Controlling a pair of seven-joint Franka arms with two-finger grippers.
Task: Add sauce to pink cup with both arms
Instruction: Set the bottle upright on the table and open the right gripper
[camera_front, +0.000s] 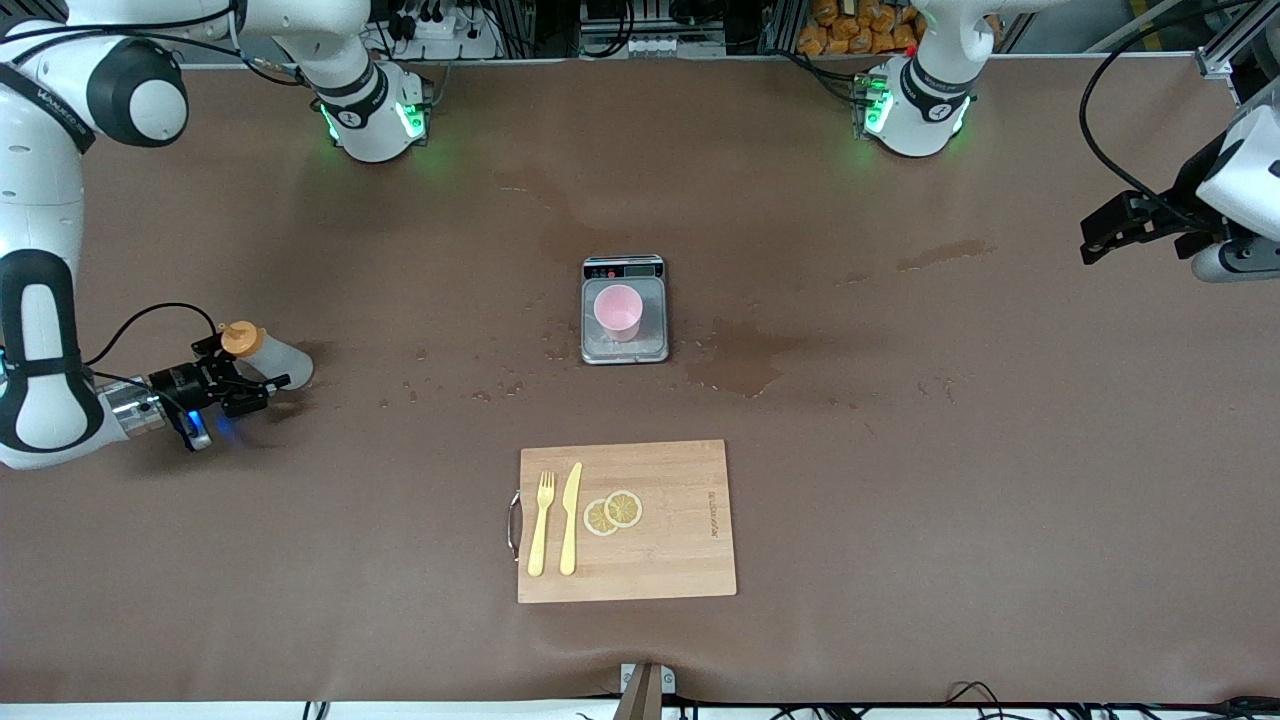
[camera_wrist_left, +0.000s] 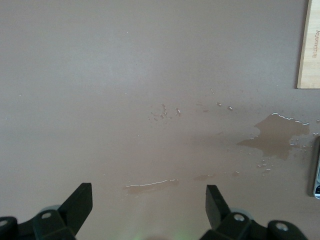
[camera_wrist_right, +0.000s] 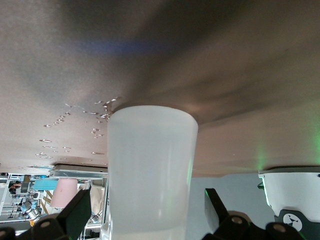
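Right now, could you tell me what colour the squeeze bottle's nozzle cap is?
Orange, on the sauce bottle beside the right gripper; the front view shows it best.

The left hand (camera_wrist_left: 149, 205), fingers apart, hangs over the wet brown table (camera_wrist_left: 100, 75) near a puddle (camera_wrist_left: 277, 137).

The table (camera_front: 900, 450) was covered in plain brown, marked with darker wet patches (camera_front: 745, 360). The sauce (camera_front: 268, 356) was seen as a translucent whitish bottle topped by an orange cap. The pink cup (camera_front: 618, 311) was pale pink and plain, set on a silver-grey scale (camera_front: 624, 345) with a black display strip. A light wooden cutting board (camera_front: 680, 530) was marked with faint lettering; a yellow fork (camera_front: 541, 523), yellow knife (camera_front: 571, 518) and yellow lemon slices (camera_front: 612, 512) were shown on it. Both arms were white with black bands, their bases lit green.
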